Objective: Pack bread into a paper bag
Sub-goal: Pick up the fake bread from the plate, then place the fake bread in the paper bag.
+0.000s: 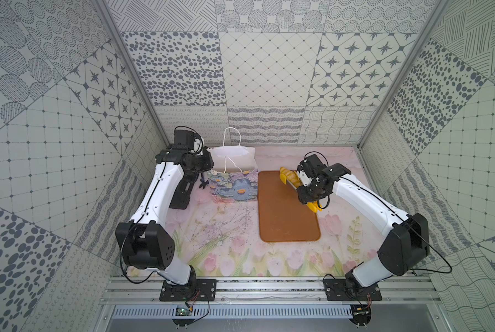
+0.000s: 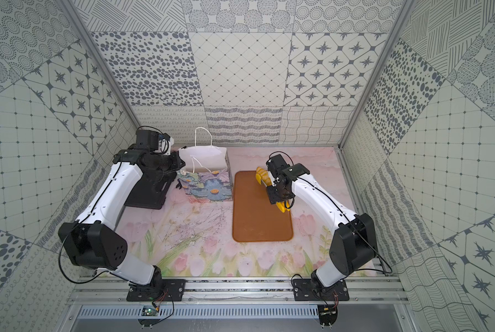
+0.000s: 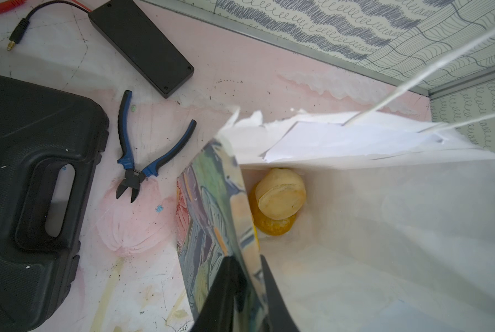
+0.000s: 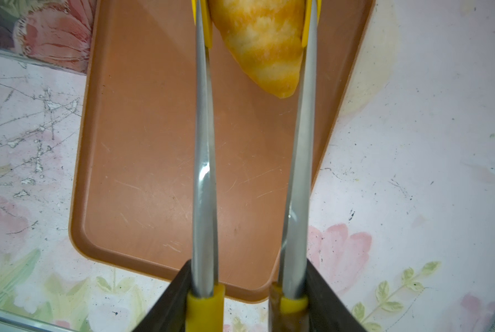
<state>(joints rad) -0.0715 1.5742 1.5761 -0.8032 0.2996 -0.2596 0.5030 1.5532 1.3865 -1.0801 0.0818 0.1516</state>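
The paper bag stands open at the back left, flower print facing front. My left gripper is shut on its printed side wall at the rim, one finger outside and one inside. Inside lie a round bun and another golden piece of bread beneath it. My right gripper is shut on the yellow-tipped tongs. The tongs pinch a striped croissant-like loaf above the far end of the brown tray.
A black case lies left of the bag, partly under my left arm. Blue-handled cutters and a flat black box with a cable lie near it. The enclosure's back wall is close behind the bag.
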